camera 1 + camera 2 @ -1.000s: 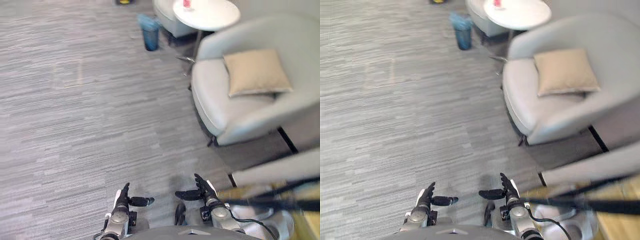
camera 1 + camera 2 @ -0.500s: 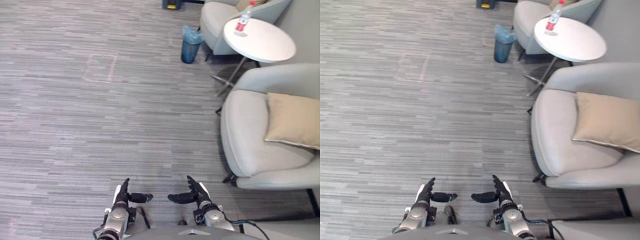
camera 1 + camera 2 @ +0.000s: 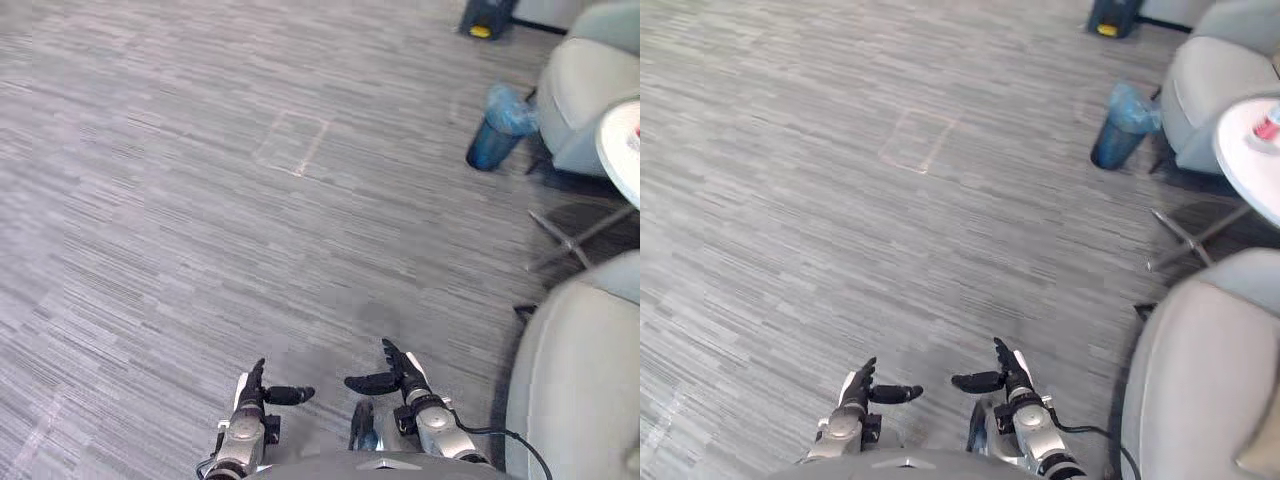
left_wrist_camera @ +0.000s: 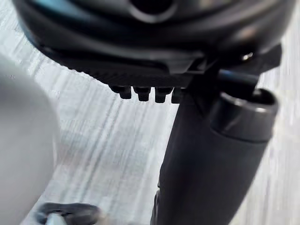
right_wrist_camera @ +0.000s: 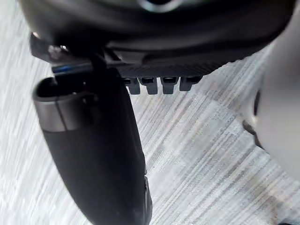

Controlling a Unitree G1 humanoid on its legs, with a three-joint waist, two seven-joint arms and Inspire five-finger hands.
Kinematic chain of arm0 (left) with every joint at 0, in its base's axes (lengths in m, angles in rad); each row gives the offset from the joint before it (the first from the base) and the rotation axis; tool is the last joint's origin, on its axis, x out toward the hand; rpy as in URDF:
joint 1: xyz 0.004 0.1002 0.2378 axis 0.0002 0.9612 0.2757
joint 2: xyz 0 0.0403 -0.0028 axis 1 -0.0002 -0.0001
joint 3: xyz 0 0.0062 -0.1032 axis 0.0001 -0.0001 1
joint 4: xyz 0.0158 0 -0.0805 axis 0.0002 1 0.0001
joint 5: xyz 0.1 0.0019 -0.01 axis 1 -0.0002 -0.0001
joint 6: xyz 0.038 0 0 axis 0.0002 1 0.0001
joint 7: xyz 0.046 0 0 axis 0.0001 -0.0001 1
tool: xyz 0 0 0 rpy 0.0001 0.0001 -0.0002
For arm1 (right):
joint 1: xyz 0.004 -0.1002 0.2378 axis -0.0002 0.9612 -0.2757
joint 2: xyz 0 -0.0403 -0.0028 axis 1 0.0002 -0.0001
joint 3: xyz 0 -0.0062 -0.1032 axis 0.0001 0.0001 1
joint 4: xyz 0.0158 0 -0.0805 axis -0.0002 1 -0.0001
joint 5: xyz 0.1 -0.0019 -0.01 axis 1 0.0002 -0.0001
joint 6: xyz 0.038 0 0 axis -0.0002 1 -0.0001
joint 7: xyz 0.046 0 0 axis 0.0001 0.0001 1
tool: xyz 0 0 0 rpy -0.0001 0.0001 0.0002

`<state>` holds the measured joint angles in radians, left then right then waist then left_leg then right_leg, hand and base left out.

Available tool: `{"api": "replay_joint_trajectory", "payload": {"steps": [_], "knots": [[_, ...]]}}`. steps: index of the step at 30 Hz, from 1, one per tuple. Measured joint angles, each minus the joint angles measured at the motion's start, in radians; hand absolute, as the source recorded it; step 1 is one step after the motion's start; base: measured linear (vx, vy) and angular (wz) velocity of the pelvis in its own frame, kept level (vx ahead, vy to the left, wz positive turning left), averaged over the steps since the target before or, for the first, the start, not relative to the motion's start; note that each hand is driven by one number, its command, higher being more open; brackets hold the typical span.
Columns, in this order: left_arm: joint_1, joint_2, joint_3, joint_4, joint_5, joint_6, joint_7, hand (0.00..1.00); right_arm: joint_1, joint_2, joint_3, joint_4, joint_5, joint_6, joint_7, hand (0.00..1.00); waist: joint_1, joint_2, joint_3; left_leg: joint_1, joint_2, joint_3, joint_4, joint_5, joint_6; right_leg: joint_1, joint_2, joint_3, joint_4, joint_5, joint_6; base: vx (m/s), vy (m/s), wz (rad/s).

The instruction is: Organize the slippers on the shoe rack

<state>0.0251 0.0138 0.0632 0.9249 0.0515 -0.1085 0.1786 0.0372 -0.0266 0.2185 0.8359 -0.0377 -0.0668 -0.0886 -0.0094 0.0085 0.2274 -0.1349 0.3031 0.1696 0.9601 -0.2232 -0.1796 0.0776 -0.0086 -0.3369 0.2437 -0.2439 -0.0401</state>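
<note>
Step in hand, as I judge it: locate the slippers and the shoe rack before any grasp.

State of the hands. My left robot hand (image 3: 251, 402) and my right robot hand (image 3: 405, 384) hover well above the grey striped carpet floor (image 3: 170, 230), well short of the blue cylindrical waste bin (image 3: 497, 130). Both have the fingers straight and the thumb spread, and both are empty.

Position of the task's things. I cannot tell where the slippers or the shoe rack stand, nor how the slippers look.

- Left of the bin, the carpet carries a pale square outline (image 3: 292, 143).
- Right of the bin stands a round white side table (image 3: 1248, 160).
- Nearer to me than the bin is a grey upholstered armchair (image 3: 575, 390).

Procedure, as advice:

1. Sweep the view slowly, so that a low rack is not passed over.
2. Hold both hands spread and close to the body while turning, clear of the armchair.
3. Once a pair is found, note which way each slipper points before reaching.
</note>
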Motion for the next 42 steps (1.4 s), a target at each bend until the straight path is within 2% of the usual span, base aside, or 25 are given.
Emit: {"api": "replay_joint_trajectory", "payload": {"steps": [1, 4, 6, 7, 10, 11, 13, 15, 16, 17, 19, 21, 22, 23, 25, 27, 29, 30, 32, 35, 37, 38, 39, 40, 42], "knots": [[0.0, 0.001, 0.0, -0.009, 0.0, -0.005, 0.001, 1.0, 0.001, 0.007, -0.002, 0.001, 0.0, 0.0, -0.003, 1.0, 0.007, -0.016, -0.005, -0.048, 0.011, 0.07, -0.018, -0.027, 0.038, 0.052, -0.001, 0.009, -0.053, 0.0, 0.0, 0.43, -0.071, -0.24], [-0.012, 0.001, -0.001, -0.021, 0.0, -0.014, -0.004, 1.0, -0.026, 0.007, -0.003, 0.005, 0.0, 0.0, -0.005, 1.0, 0.009, -0.016, -0.002, -0.152, -0.012, 0.119, -0.225, -0.047, 0.071, 0.101, -0.006, 0.034, -0.103, 0.002, 0.003, 0.39, 0.038, -0.26], [-0.024, 0.01, -0.007, -0.03, 0.001, -0.019, -0.006, 1.0, -0.029, 0.011, -0.008, 0.009, 0.0, 0.001, -0.007, 1.0, 0.012, -0.031, 0.01, -0.197, -0.101, 0.104, -0.499, 0.061, 0.127, 0.147, -0.042, 0.041, -0.108, -0.01, 0.038, 0.54, 0.177, -0.24], [-0.029, 0.026, -0.023, -0.036, 0.001, -0.022, -0.007, 1.0, -0.022, 0.02, -0.016, 0.034, 0.0, 0.001, -0.01, 1.0, 0.026, -0.077, 0.008, -0.161, -0.168, 0.09, -0.574, 0.167, 0.162, 0.17, -0.076, 0.056, -0.105, -0.021, 0.068, 0.65, 0.169, 0.22], [-0.046, 0.059, -0.046, -0.007, 0.001, -0.018, -0.005, 1.0, -0.021, 0.036, -0.021, 0.073, -0.002, 0.004, -0.006, 1.0, 0.017, -0.087, 0.004, -0.117, -0.183, 0.06, -0.602, 0.157, 0.191, 0.147, -0.077, 0.116, -0.125, 0.026, 0.082, 0.5, 0.147, 0.31], [-0.039, 0.067, -0.038, 0.002, -0.002, -0.008, -0.008, 1.0, -0.026, 0.043, -0.022, 0.072, -0.002, 0.003, -0.007, 1.0, 0.019, -0.095, 0.003, -0.12, -0.191, 0.075, -0.548, 0.127, 0.194, 0.139, -0.087, 0.137, -0.088, 0.105, 0.102, 0.36, 0.127, 0.13], [-0.016, 0.067, -0.051, 0.023, 0.001, 0.002, -0.007, 1.0, -0.02, 0.03, -0.025, 0.083, -0.007, 0.005, -0.007, 1.0, 0.011, -0.062, -0.016, -0.016, -0.206, 0.102, -0.608, 0.034, 0.196, 0.068, -0.121, 0.167, 0.198, 0.106, 0.116, 0.41, 0.169, 0.0], [0.001, 0.079, -0.083, 0.028, 0.001, 0.003, -0.008, 1.0, -0.032, 0.021, -0.034, 0.088, -0.011, 0.005, -0.008, 1.0, 0.004, -0.08, -0.009, 0.106, -0.245, 0.114, -0.711, 0.02, 0.185, -0.068, -0.198, 0.174, 0.552, 0.191, 0.16, 0.49, 0.106, -0.07], [-0.006, 0.084, -0.086, 0.047, 0.001, 0.013, -0.003, 1.0, -0.044, 0.021, -0.042, 0.094, -0.011, 0.01, -0.002, 1.0, -0.002, -0.07, -0.001, 0.199, -0.246, 0.118, -0.76, 0.009, 0.183, -0.168, -0.204, 0.173, 0.733, 0.101, 0.094, 0.51, 0.049, -0.06], [-0.007, 0.084, -0.086, 0.054, 0.001, 0.014, -0.001, 1.0, -0.047, 0.018, -0.042, 0.091, -0.012, 0.009, -0.001, 1.0, -0.007, -0.061, 0.004, 0.229, -0.237, 0.118, -0.779, 0.008, 0.181, -0.193, -0.194, 0.162, 0.761, 0.069, 0.072, 0.53, 0.015, -0.08], [-0.012, 0.08, -0.086, 0.06, 0.001, 0.016, -0.001, 1.0, -0.077, 0.01, -0.041, 0.063, -0.013, -0.004, 0.001, 1.0, -0.027, -0.006, 0.031, 0.327, -0.158, 0.12, -0.813, 0.008, 0.18, -0.339, -0.093, 0.076, 0.633, -0.04, 0.004, 0.59, -0.072, 0.09], [-0.009, 0.08, -0.087, 0.061, 0.001, 0.016, -0.003, 1.0, -0.083, 0.011, -0.037, 0.041, -0.013, -0.02, 0.005, 1.0, -0.037, -0.011, 0.028, 0.364, -0.131, 0.117, -0.811, 0.004, 0.173, -0.426, -0.059, 0.064, 0.397, -0.013, 0.022, 0.63, -0.185, 0.29], [0.008, 0.079, -0.089, 0.06, 0.001, 0.016, -0.008, 1.0, -0.077, 0.012, -0.03, 0.041, -0.013, -0.026, 0.005, 1.0, -0.052, -0.041, 0.011, 0.401, -0.144, 0.115, -0.816, -0.012, 0.138, -0.428, -0.056, 0.067, 0.137, 0.141, 0.039, 0.66, -0.213, 0.33], [0.003, 0.056, -0.09, 0.086, 0.002, 0.02, -0.012, 1.0, -0.081, -0.001, -0.028, 0.056, -0.014, -0.027, 0.006, 1.0, -0.038, -0.002, 0.007, 0.448, -0.103, 0.114, -0.828, -0.025, 0.115, -0.403, -0.018, 0.057, 0.142, 0.246, -0.032, 0.55, -0.168, 0.1], [-0.002, 0.036, -0.088, 0.089, 0.007, 0.017, -0.021, 1.0, -0.104, -0.004, -0.042, 0.072, -0.015, -0.017, 0.0, 1.0, -0.02, 0.003, -0.007, 0.446, -0.101, 0.089, -0.81, 0.026, 0.109, -0.418, -0.002, 0.087, 0.198, 0.172, -0.047, 0.72, -0.26, -0.32], [-0.003, 0.013, -0.075, 0.089, 0.022, 0.017, -0.021, 1.0, -0.09, -0.007, -0.053, 0.074, -0.022, 0.003, -0.002, 1.0, -0.042, 0.012, -0.004, 0.409, -0.073, 0.015, -0.636, 0.102, 0.043, -0.351, 0.003, 0.069, 0.21, 0.087, -0.048, 0.54, -0.21, 0.07], [-0.001, -0.009, -0.024, 0.061, 0.024, 0.017, -0.024, 1.0, -0.049, -0.008, -0.048, 0.04, -0.022, 0.019, -0.001, 1.0, -0.04, 0.015, -0.004, 0.248, -0.021, -0.072, -0.211, 0.238, -0.018, -0.199, 0.032, 0.068, 0.116, 0.056, -0.049, 0.48, -0.16, 0.13], [0.002, -0.015, -0.01, 0.044, 0.023, 0.016, -0.025, 1.0, -0.036, -0.006, -0.048, 0.029, -0.022, 0.019, -0.004, 1.0, -0.035, 0.017, -0.005, 0.192, -0.002, -0.076, -0.087, 0.206, -0.038, -0.159, 0.04, 0.07, 0.093, 0.052, -0.051, 0.46, -0.128, -0.06], [0.007, -0.017, 0.0, -0.003, 0.023, 0.01, -0.022, 1.0, -0.016, 0.013, -0.048, 0.021, -0.021, 0.021, -0.005, 1.0, -0.011, 0.002, -0.012, 0.029, 0.019, -0.037, 0.11, 0.105, -0.016, -0.044, 0.053, 0.093, 0.009, 0.043, -0.058, 0.43, -0.057, -0.23], [0.003, -0.016, -0.001, -0.029, 0.022, 0.004, -0.022, 1.0, -0.027, 0.029, -0.05, 0.039, -0.021, 0.021, -0.004, 1.0, 0.01, -0.014, -0.018, -0.082, -0.031, 0.02, -0.108, -0.011, 0.064, 0.06, 0.041, 0.144, -0.081, 0.051, -0.045, 0.45, 0.016, -0.5], [-0.006, -0.013, -0.006, -0.028, 0.021, 0.001, -0.022, 1.0, -0.044, 0.029, -0.051, 0.057, -0.021, 0.021, -0.005, 1.0, 0.018, -0.019, -0.011, -0.119, -0.131, -0.037, -0.479, 0.015, 0.077, 0.117, 0.009, 0.188, -0.114, 0.039, -0.016, 0.49, 0.177, -0.72], [-0.006, -0.01, -0.018, -0.027, 0.019, 0.0, -0.02, 1.0, -0.043, 0.023, -0.052, 0.068, -0.021, 0.018, -0.006, 1.0, 0.022, -0.008, -0.016, -0.113, -0.17, -0.082, -0.637, 0.171, 0.083, 0.148, 0.0, 0.216, -0.13, 0.025, 0.012, 0.39, 0.186, -0.74], [-0.004, -0.008, -0.025, -0.027, 0.018, 0.001, -0.019, 1.0, -0.042, 0.015, -0.052, 0.079, -0.021, 0.018, -0.007, 1.0, 0.03, -0.008, -0.018, -0.101, -0.178, -0.088, -0.653, 0.226, 0.114, 0.157, 0.003, 0.237, -0.134, 0.019, 0.025, 0.61, 0.225, -0.52], [-0.019, 0.023, -0.047, -0.013, 0.019, -0.001, -0.014, 1.0, -0.042, 0.034, -0.05, 0.103, -0.022, 0.019, -0.009, 1.0, 0.022, -0.054, -0.03, -0.079, -0.209, -0.068, -0.668, 0.204, 0.134, 0.162, -0.044, 0.249, -0.131, 0.028, 0.057, 0.42, 0.134, -0.17], [-0.029, 0.039, -0.058, 0.014, 0.019, 0.002, -0.015, 1.0, -0.041, 0.033, -0.053, 0.118, -0.022, 0.02, -0.008, 1.0, 0.021, -0.058, -0.031, -0.081, -0.214, -0.058, -0.618, 0.14, 0.149, 0.133, -0.063, 0.267, -0.053, 0.034, 0.068, 0.48, 0.19, -0.06]]}}
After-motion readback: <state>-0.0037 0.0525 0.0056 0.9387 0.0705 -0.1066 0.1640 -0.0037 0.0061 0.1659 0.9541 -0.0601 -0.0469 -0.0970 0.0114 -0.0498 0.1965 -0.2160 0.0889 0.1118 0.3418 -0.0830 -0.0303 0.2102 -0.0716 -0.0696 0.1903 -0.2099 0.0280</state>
